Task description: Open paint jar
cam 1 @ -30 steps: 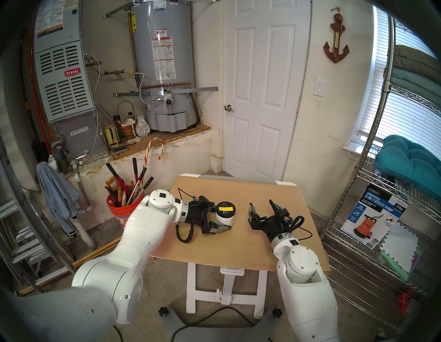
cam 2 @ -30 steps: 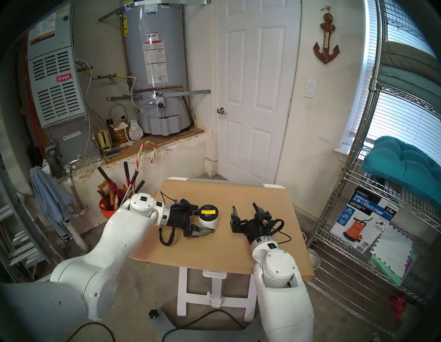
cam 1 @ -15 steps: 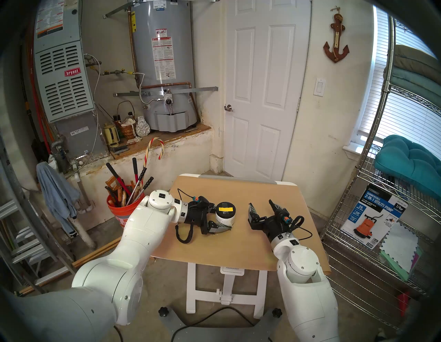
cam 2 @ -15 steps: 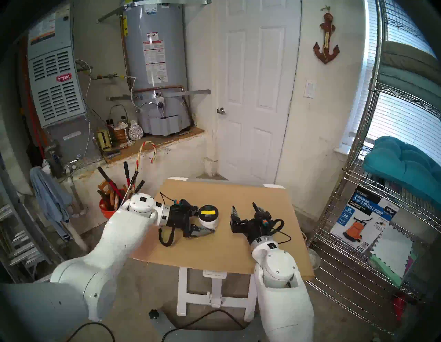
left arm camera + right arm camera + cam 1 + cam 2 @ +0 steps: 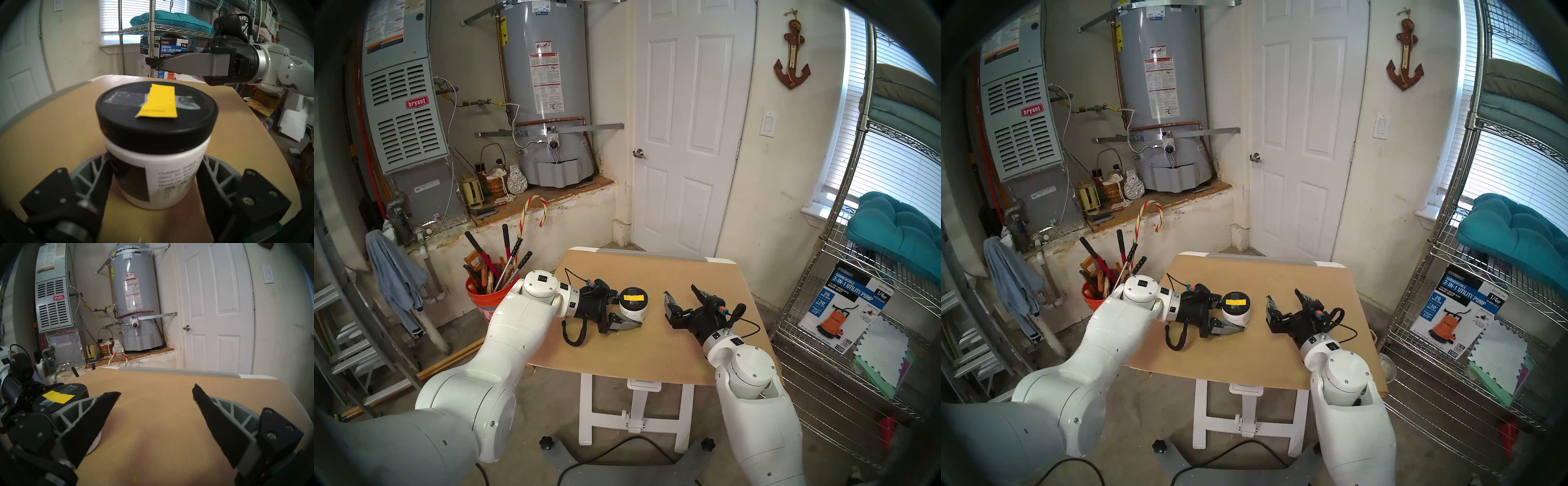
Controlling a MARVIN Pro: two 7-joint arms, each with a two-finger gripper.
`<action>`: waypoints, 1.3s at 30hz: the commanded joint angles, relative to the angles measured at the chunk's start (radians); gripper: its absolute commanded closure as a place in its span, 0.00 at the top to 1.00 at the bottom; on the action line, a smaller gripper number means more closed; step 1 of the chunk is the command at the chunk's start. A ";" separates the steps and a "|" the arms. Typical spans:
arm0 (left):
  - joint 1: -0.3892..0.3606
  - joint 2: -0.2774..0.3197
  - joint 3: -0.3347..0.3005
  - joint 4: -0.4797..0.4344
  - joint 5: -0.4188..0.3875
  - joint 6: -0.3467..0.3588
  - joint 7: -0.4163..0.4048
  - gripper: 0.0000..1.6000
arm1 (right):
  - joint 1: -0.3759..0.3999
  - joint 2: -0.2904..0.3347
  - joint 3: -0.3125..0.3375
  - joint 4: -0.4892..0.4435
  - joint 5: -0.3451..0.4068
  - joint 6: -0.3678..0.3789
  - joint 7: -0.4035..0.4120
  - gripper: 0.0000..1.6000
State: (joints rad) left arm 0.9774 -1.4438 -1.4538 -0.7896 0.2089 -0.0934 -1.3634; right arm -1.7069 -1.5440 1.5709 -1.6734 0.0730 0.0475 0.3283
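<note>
Since a second ago, the left gripper (image 5: 628, 310) has drawn its fingers in against the white wall of the paint jar (image 5: 633, 308), which stands on the table (image 5: 653, 346) left of centre, black lid (image 5: 156, 115) on. Left wrist view: one finger (image 5: 96, 171) presses each lower flank of the jar. Right of centre, the right gripper (image 5: 682, 296) has shifted slightly leftward, jaws spread wide and empty, apart from the jar.
</note>
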 commanded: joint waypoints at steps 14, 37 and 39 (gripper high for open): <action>-0.011 0.004 -0.004 -0.025 0.001 0.008 -0.012 0.00 | 0.071 0.056 -0.020 -0.038 0.096 0.045 0.188 1.00; -0.015 0.008 -0.007 -0.016 0.003 0.005 -0.018 0.00 | 0.208 0.144 -0.153 -0.027 0.030 0.181 0.384 1.00; -0.015 0.009 -0.007 -0.015 0.003 0.004 -0.018 0.00 | 0.218 0.147 -0.157 -0.022 0.027 0.191 0.395 1.00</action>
State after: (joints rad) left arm 0.9794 -1.4373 -1.4574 -0.7966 0.2135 -0.0857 -1.3824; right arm -1.5593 -1.4139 1.4373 -1.6815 0.1005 0.2165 0.6776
